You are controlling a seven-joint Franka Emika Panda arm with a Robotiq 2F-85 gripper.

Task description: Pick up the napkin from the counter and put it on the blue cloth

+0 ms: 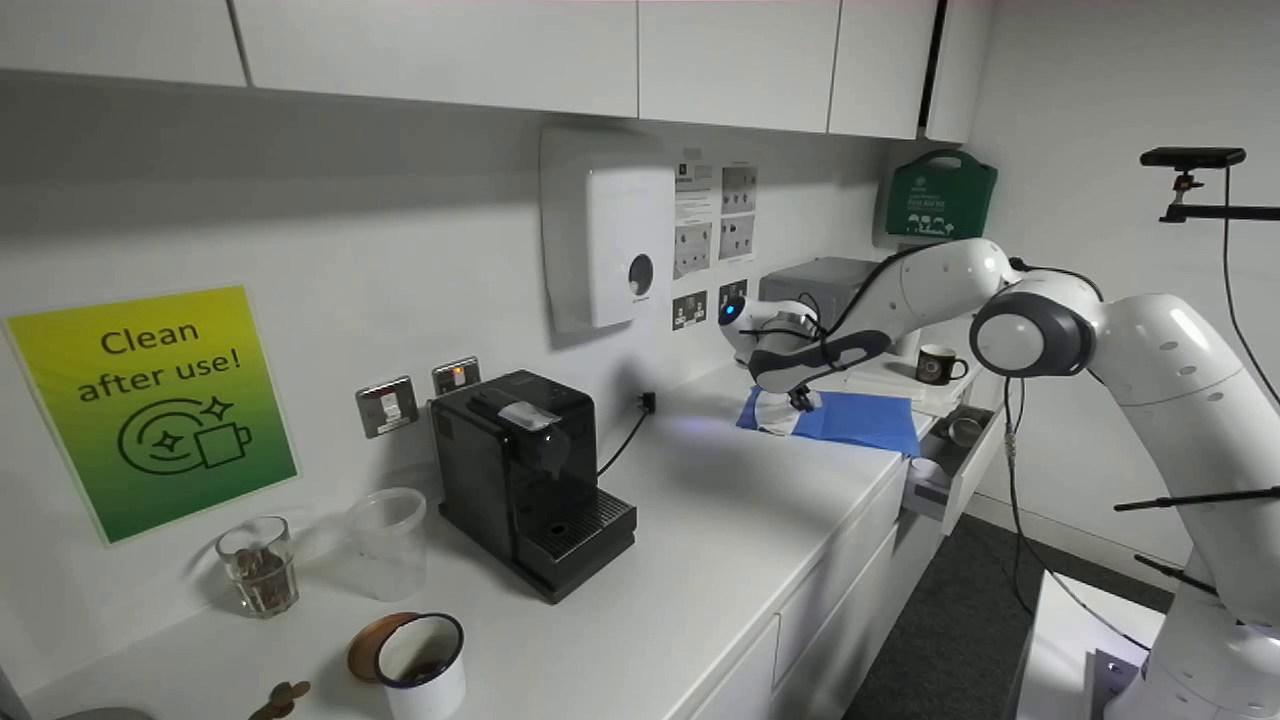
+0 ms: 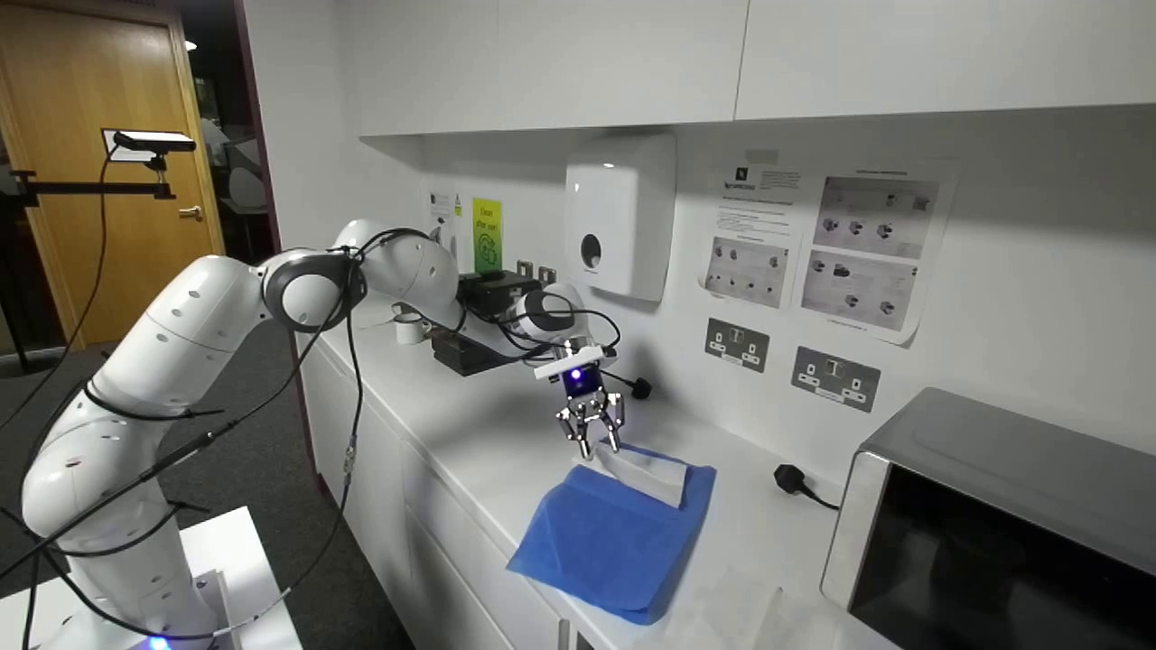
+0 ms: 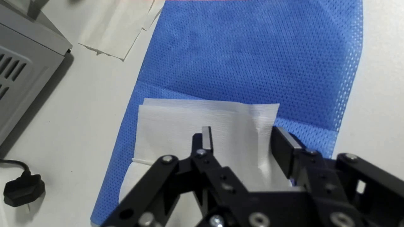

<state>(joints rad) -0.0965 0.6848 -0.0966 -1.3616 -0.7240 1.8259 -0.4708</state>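
The white napkin (image 3: 176, 126) is lying on the blue cloth (image 2: 596, 551), near the cloth's end that is facing the black coffee machine (image 1: 515, 480), with a strip of blue showing along the cloth's rear edge. The cloth is spreading across the bench (image 1: 690, 520), its front side reaching the bench's front edge, where a drawer (image 1: 977, 470) is jutting out below. A long stretch of bench is running between the coffee machine and the cloth, leaving room for the hand (image 3: 243, 138) on that side. Toward the bench's rear edge, a narrower band is separating the cloth from a black plug (image 3: 23, 189) and, farther along, the microwave (image 2: 993, 506); a pale paper sheet (image 3: 113, 28) is lying in that band, just beside the cloth.

The arm (image 2: 307, 302) is stretching from its white stand (image 2: 239, 542) across the bench's front edge, the elbow bending high and the forearm sloping down. The hand is pointing downward over the napkin, released, its two fingers (image 3: 281, 151) standing apart; whether a fingertip is touching the napkin, I cannot tell.
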